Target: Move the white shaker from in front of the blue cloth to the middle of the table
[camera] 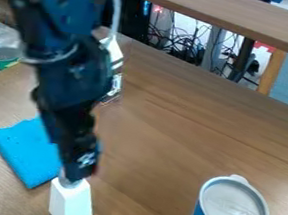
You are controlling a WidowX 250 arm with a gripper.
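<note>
White block (71, 203), camera view: stands at 7 o'clock in the view, upright on the counter (174, 154), slightly narrower toward the top. Black tool (72, 174) directly at its upper end, arm (67, 76) slanting down from 11 o'clock. State of the tool: cannot tell whether open, closed or gripping the block; contact at the top is likewise uncertain.

Risks (judged):
1. Tipping. Block looks tall for its base; an off-centre push from the slanted tool could topple it.
2. Slipping. If a later hold is only on the top end, smooth-looking sides could let it swing or drop.
3. Snagging. Blue cloth (24, 152) lies just beside the block, toward 10 o'clock; low travel that way could catch or drag it.
4. Edge. Counter edge runs past at 8 o'clock from the block; a knock in that direction could send it over.
5. Collision. Blue can (234, 205) stands well apart, toward 3 o'clock from the block; a low, wide swing could strike it.

Obscured: block's top end, partly behind the tool, with a greyish part there that I cannot identify. Cloth's inner side passes behind the arm. White-and-dark item (116, 68) at 11 o'clock in the view is partly covered by the arm; identity uncertain. Can is cut off at the lower border; block's foot sits close to that border, hard to judge whether wholly included. Green container (6, 58) at 9 o'clock: contents not discernible.
</note>
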